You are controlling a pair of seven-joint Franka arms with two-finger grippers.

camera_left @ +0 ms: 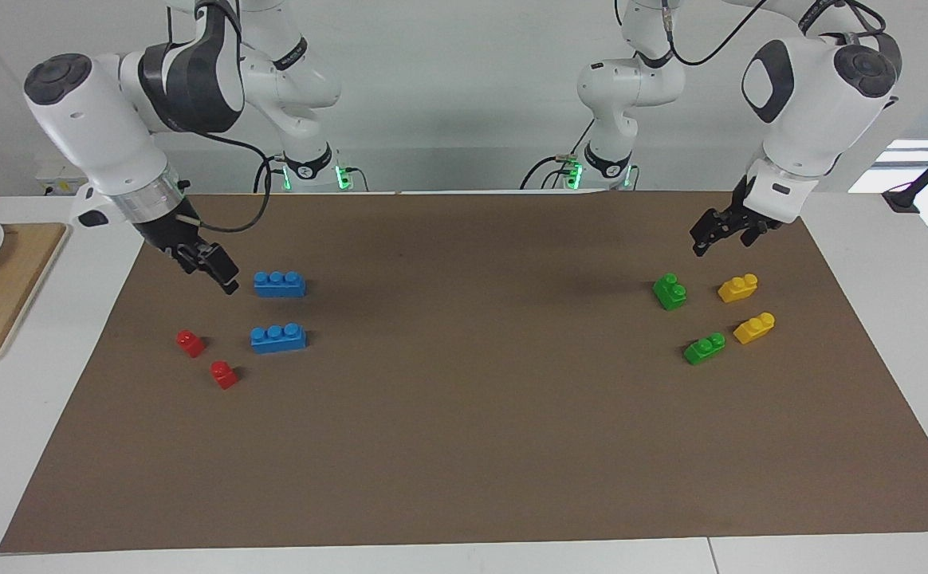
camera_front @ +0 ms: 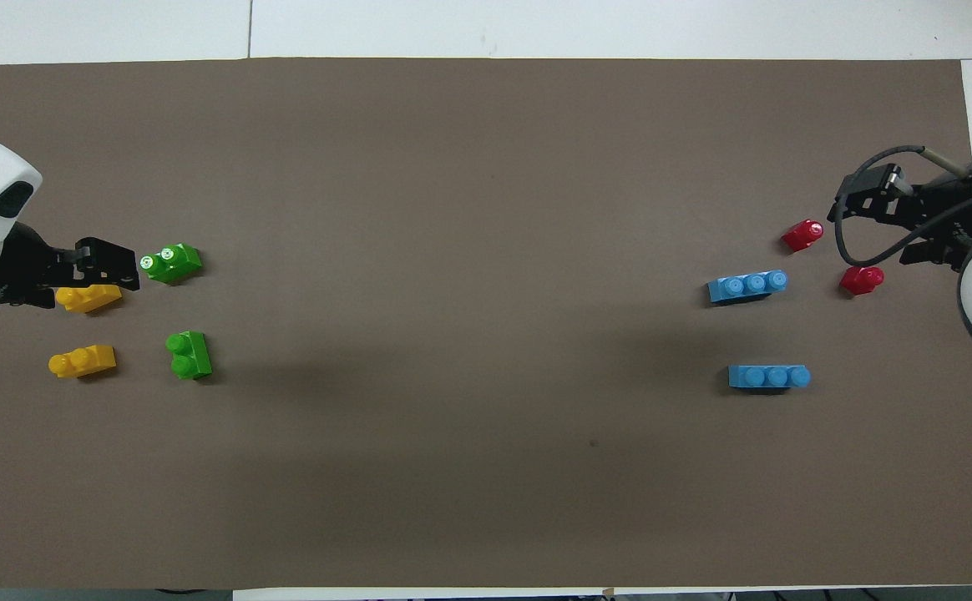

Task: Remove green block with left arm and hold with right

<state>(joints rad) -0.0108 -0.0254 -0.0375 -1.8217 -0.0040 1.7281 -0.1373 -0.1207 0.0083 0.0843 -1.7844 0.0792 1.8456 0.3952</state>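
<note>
Two small bright green plastic two-stud bricks sit toward the left arm's end of the brown mat-covered surface point(camera_left: 464, 446), at the right middle of the facing frame. Your target is most likely the green block point(camera_left: 670, 291) farther from the robots, since the left tool point(camera_left: 721, 239) hangs closest to it. The other green brick point(camera_left: 704, 348) lies closer in. Two yellow two-stud bricks point(camera_left: 737, 287) are alongside the pair.

Expect the green block to be light, rigid and smooth-sided, so it could skid or twist if one finger touches first. It stands free on the surface, stacked on nothing. Take it across its two long flat walls, below the studs, and centre the pinch so that it cannot pivot.

Your left tool is raised and tilted, with its jaws fully open and nothing between them. In the overhead frame it shows at middle left, partly covering a yellow brick.

Your right tool point(camera_left: 217, 267) waits at the left middle of the facing frame, over the mat beside a blue three-stud plastic brick point(camera_left: 279, 284). It is fully open. Nothing shows in it.
</note>
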